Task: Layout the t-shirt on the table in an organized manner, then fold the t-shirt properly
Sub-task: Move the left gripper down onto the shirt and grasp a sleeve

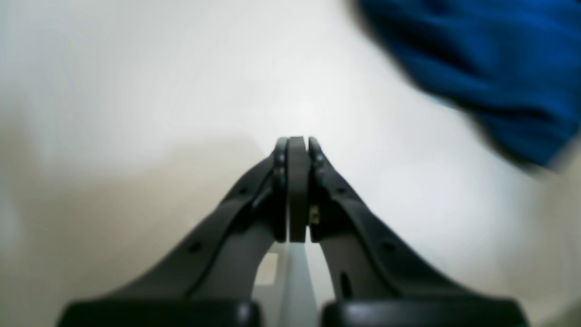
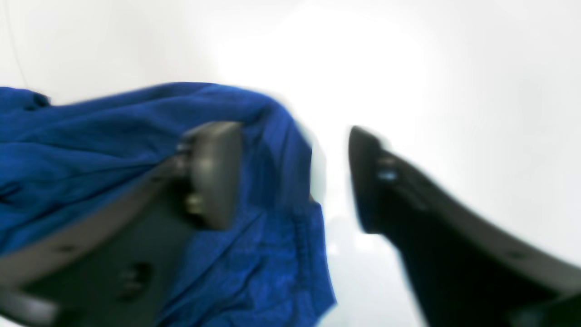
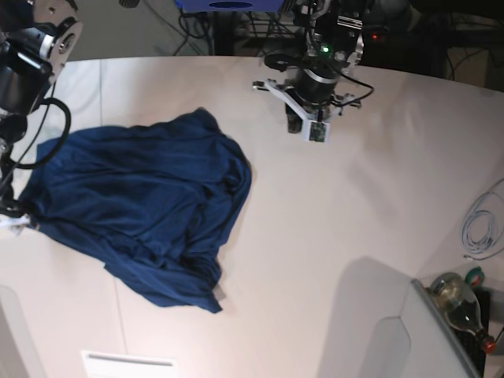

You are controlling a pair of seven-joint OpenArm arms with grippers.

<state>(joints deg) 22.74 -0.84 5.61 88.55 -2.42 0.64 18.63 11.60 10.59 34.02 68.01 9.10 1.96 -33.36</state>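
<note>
The dark blue t-shirt (image 3: 150, 205) lies crumpled and bunched on the left part of the white table (image 3: 354, 220). My right gripper (image 2: 290, 177) is at the shirt's left edge, low over the table, with its jaws wide apart. A fold of the t-shirt (image 2: 91, 136) lies against the left finger (image 2: 213, 172); the other finger (image 2: 367, 177) is over bare table. My left gripper (image 1: 298, 145) is shut on nothing and hovers at the far middle of the table (image 3: 298, 122), right of the t-shirt (image 1: 476, 59).
A glass bottle (image 3: 461, 299) and a coiled white cable (image 3: 480, 224) lie at the right edge. A grey panel (image 3: 402, 339) stands at the bottom right. A white label (image 3: 130, 365) sits near the front edge. Cables and equipment crowd the space behind the table.
</note>
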